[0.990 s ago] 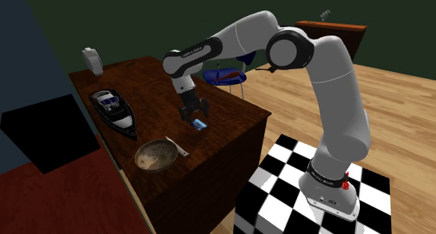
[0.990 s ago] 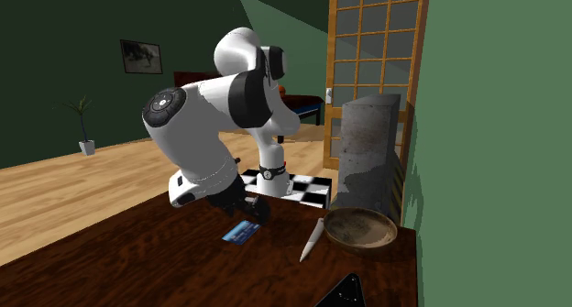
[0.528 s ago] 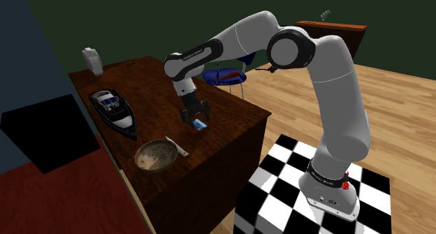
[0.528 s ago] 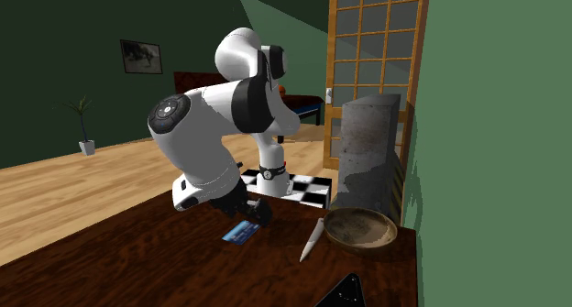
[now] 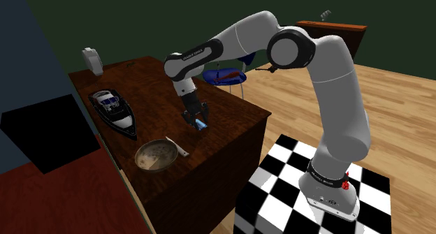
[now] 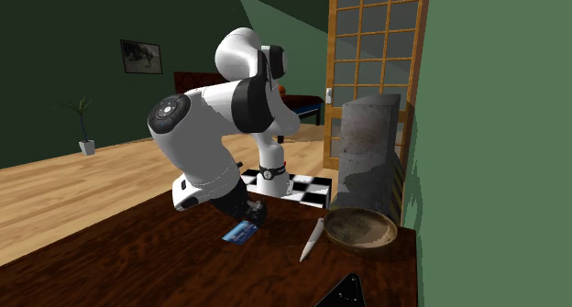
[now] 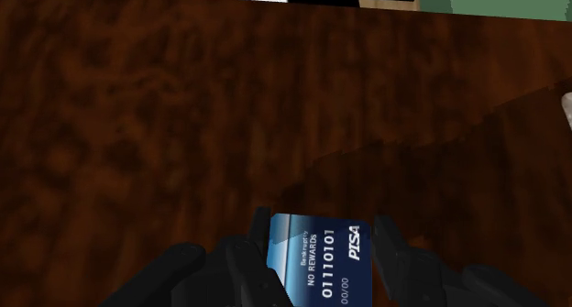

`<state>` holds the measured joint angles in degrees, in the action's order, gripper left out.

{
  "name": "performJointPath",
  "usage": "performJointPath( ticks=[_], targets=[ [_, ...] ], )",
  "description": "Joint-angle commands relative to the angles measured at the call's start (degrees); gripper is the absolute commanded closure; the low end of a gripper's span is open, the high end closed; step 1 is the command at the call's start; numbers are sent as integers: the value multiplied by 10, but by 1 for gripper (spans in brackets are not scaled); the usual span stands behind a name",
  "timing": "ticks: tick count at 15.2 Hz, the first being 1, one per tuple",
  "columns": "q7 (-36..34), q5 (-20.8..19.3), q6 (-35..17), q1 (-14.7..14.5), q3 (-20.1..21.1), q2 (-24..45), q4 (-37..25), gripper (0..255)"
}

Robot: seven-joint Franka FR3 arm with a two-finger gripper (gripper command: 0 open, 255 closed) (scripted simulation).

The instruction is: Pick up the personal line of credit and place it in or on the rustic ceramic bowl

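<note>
Lowered and narrowed since the earlier frames: end effector (image 7: 321, 244), fingers now clamped against opposite edges of the card. Item: blue bank card (image 7: 318, 262), white print "NO REWARDS", lying flat on the dark wood counter (image 7: 183, 122). Grasp judged made; lift pending. Brown bowl (image 5: 142, 153) nearby.

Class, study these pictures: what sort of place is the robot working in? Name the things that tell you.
Probably a room in a house, perhaps a study or living room: a dark wooden table, a framed picture on the green wall, a potted plant on the plank floor.
</note>
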<state>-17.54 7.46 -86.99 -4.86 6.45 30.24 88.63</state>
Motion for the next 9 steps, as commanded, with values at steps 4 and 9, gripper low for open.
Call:
performJointPath(
  ticks=[4, 9],
  targets=[
    [0, 0, 0, 0, 0, 0, 0, 255],
    [-4, 1, 31, 1, 1, -14, -17, 255]
  ],
)
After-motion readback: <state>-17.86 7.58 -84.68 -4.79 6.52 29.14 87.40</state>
